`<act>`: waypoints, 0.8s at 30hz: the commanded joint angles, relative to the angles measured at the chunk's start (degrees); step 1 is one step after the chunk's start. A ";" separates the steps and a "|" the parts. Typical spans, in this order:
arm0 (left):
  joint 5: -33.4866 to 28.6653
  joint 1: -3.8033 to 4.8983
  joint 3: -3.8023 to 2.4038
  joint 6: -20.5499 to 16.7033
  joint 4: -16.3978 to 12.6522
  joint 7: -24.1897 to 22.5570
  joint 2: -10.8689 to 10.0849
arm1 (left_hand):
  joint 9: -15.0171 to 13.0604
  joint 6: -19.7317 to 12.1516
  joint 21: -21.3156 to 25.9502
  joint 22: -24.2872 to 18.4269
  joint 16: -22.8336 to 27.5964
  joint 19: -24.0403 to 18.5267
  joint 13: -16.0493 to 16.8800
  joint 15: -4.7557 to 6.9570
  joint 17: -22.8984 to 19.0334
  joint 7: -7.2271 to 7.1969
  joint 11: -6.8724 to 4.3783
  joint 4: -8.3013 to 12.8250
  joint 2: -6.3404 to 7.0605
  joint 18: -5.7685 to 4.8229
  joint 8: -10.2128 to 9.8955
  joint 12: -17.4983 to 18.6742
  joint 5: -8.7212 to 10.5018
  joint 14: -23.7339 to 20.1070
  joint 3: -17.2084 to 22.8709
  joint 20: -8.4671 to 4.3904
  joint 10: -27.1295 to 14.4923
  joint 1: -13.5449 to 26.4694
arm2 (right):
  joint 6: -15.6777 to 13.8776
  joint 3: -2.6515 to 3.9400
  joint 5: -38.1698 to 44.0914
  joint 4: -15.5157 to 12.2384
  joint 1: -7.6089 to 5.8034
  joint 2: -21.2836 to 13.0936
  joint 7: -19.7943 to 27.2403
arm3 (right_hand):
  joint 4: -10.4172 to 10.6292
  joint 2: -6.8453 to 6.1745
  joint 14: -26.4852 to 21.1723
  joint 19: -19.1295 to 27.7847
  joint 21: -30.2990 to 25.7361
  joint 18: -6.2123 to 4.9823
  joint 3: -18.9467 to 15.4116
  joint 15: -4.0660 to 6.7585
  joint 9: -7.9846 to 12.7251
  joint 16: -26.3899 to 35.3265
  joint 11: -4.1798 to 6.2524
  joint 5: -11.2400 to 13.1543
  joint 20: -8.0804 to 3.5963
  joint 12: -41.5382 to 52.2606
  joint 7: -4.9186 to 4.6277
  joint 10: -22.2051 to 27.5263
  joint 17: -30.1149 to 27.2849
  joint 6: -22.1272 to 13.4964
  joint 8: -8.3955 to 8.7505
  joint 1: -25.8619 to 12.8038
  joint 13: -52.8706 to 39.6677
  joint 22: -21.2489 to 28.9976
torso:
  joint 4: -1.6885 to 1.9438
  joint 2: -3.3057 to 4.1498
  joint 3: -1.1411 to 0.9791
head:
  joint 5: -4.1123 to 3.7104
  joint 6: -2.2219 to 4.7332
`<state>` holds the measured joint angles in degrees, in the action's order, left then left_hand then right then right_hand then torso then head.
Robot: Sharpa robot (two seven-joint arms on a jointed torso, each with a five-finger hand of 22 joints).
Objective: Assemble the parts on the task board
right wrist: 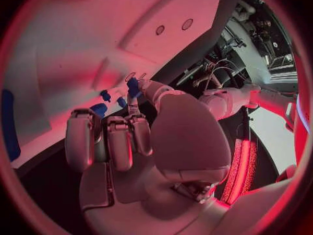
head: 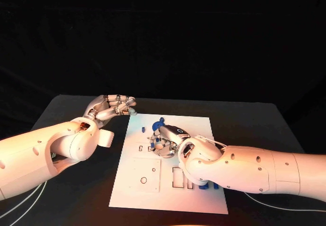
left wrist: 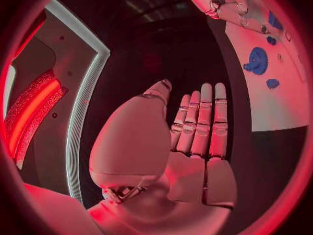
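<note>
The white task board [head: 146, 188] lies in the middle of the black table. My right hand [head: 165, 140] hovers low over its middle, fingers curled. Thumb and a fingertip meet on a small blue part [right wrist: 132, 86], which they seem to pinch just above the board [right wrist: 72, 52]. A blue gear [head: 161, 125] sits just beyond that hand, also seen as the gear [left wrist: 257, 61]. My left hand [head: 112, 107] is off the board's far left corner; the left hand [left wrist: 195, 136] holds nothing, its fingers straight and side by side.
Several blue parts [head: 204, 184] stand in slots at the board's near right. Small blue pieces [right wrist: 101, 107] lie close by the right hand's fingers, and another small piece [head: 144, 128] is near the board's left edge. Bare black table [head: 258, 122] surrounds the board.
</note>
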<state>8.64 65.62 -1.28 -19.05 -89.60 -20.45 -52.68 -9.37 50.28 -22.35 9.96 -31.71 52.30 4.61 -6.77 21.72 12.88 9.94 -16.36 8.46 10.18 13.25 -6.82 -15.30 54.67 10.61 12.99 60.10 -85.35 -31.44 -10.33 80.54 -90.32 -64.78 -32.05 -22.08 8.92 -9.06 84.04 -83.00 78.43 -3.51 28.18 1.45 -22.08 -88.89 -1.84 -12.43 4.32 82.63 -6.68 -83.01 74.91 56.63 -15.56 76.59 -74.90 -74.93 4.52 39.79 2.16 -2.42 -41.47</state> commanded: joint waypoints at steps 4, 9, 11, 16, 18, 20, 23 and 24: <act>0.25 0.06 -0.04 0.83 -0.04 -0.35 0.07 | -0.11 -0.16 -0.19 0.08 -0.40 -0.61 0.09 0.06 0.11 0.52 -0.06 -0.13 0.05 0.18 0.38 0.11 0.14 -0.49 0.36 0.01 -0.32 -0.14 | 0.59 -0.05 3.02 0.71 0.48 0.39 -1.44 | 0.38 -0.33 5.25 -0.42 0.30 0.54 0.01 0.60 -1.54 -0.12 0.11 -0.10 -0.14 0.14 0.42 -0.53 11.80 0.61 -2.06 -0.99 -5.42 -5.92 | -0.02 0.02 0.01 | 0.25 -0.31; 0.25 0.06 -0.04 0.86 0.01 -0.34 0.06 | -0.11 -0.16 -0.19 0.08 -0.40 -0.61 0.09 0.06 0.11 0.52 -0.06 -0.13 0.05 0.18 0.38 0.11 0.14 -0.49 0.36 0.01 -0.32 -0.14 | 0.92 -0.09 3.24 1.25 0.65 0.42 -2.26 | 0.59 -0.73 5.25 -0.45 0.31 0.54 -0.11 0.66 -1.60 -0.11 0.18 -0.09 -0.19 0.18 0.51 -0.63 11.76 0.73 -2.25 -1.56 -5.52 -5.96 | -0.01 -0.02 0.07 | 0.38 -0.44; 0.25 0.06 -0.04 0.87 0.04 -0.34 0.07 | -0.11 -0.16 -0.19 0.08 -0.40 -0.61 0.09 0.06 0.11 0.52 -0.06 -0.13 0.05 0.18 0.38 0.11 0.14 -0.49 0.36 0.01 -0.32 -0.14 | 1.00 -0.10 3.29 1.37 0.70 0.41 -2.43 | 0.66 -0.88 5.24 -0.48 0.33 0.55 -0.15 0.68 -1.61 -0.10 0.20 -0.08 -0.21 0.19 0.53 -0.67 11.74 0.75 -2.30 -1.75 -5.55 -5.99 | -0.03 0.00 0.07 | 0.41 -0.48; 0.25 0.06 -0.03 0.91 0.12 -0.32 0.13 | -0.11 -0.16 -0.19 0.08 -0.40 -0.61 0.09 0.06 0.11 0.52 -0.06 -0.13 0.05 0.18 0.38 0.11 0.14 -0.49 0.36 0.01 -0.32 -0.14 | 1.04 -0.12 3.41 1.40 0.81 0.43 -2.56 | 0.72 -1.04 5.25 -0.45 0.27 0.54 -0.19 0.70 -1.62 -0.11 0.22 -0.08 -0.23 0.21 0.56 -0.70 11.77 0.77 -2.35 -1.92 -5.59 -5.95 | -0.09 0.03 0.01 | 0.55 -0.59; 0.25 0.06 -0.03 0.94 0.14 -0.31 0.15 | -0.11 -0.16 -0.19 0.08 -0.40 -0.61 0.09 0.06 0.11 0.52 -0.06 -0.13 0.05 0.18 0.38 0.11 0.14 -0.49 0.36 0.01 -0.32 -0.14 | 1.02 -0.12 3.44 1.36 0.84 0.46 -2.54 | 0.72 -1.04 5.25 -0.45 0.27 0.54 -0.19 0.70 -1.62 -0.11 0.22 -0.08 -0.23 0.21 0.56 -0.70 11.77 0.77 -2.35 -1.92 -5.59 -5.95 | -0.07 0.00 0.01 | 0.55 -0.58; 0.25 0.06 -0.03 0.96 0.16 -0.29 0.17 | -0.11 -0.16 -0.19 0.08 -0.40 -0.61 0.09 0.06 0.11 0.52 -0.06 -0.13 0.05 0.18 0.38 0.11 0.14 -0.49 0.36 0.01 -0.32 -0.14 | 1.00 -0.12 3.47 1.30 0.86 0.48 -2.49 | 0.74 -1.12 5.23 -0.43 0.22 0.52 -0.21 0.71 -1.63 -0.08 0.23 -0.08 -0.23 0.18 0.57 -0.68 11.69 0.77 -2.37 -1.98 -5.55 -5.92 | -0.09 -0.02 0.02 | 0.57 -0.65; 0.25 0.05 -0.03 0.99 0.19 -0.27 0.18 | -0.11 -0.16 -0.19 0.08 -0.40 -0.61 0.09 0.06 0.11 0.52 -0.06 -0.13 0.05 0.18 0.38 0.11 0.14 -0.49 0.36 0.01 -0.32 -0.14 | 1.06 -0.13 3.48 1.22 0.89 0.50 -2.36 | 0.80 -1.35 5.22 -0.39 0.15 0.51 -0.27 0.73 -1.63 -0.07 0.25 -0.08 -0.25 0.13 0.57 -0.66 11.65 0.74 -2.39 -2.18 -5.52 -5.87 | -0.10 -0.02 0.02 | 0.63 -0.69; 0.26 0.05 -0.03 1.00 0.20 -0.26 0.19 | -0.11 -0.16 -0.19 0.08 -0.40 -0.61 0.09 0.06 0.11 0.52 -0.06 -0.13 0.05 0.18 0.38 0.11 0.14 -0.49 0.36 0.01 -0.32 -0.14 | 1.09 -0.13 3.49 1.19 0.91 0.50 -2.29 | 0.91 -1.78 5.23 -0.41 0.15 0.51 -0.41 0.74 -1.62 -0.08 0.25 -0.07 -0.28 0.12 0.57 -0.67 11.68 0.69 -2.43 -2.51 -5.54 -5.90 | -0.10 -0.04 0.03 | 0.64 -0.72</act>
<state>8.71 65.60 -1.26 -19.02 -89.34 -20.42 -52.61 -9.42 50.28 -22.35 9.96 -31.93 51.88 4.64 -6.77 21.77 12.88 9.94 -16.36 8.46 10.18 13.25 -6.82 -15.30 54.67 10.61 12.99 60.10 -85.35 -31.37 -10.35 83.21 -89.07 -64.05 -31.61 -24.00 9.51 -10.62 84.03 -83.20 78.43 -3.51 27.92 1.86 -22.96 -88.89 -1.64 -12.41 4.12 82.63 -6.55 -83.22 74.95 56.71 -17.89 74.54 -74.95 -74.91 4.44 39.79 2.20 -1.82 -42.12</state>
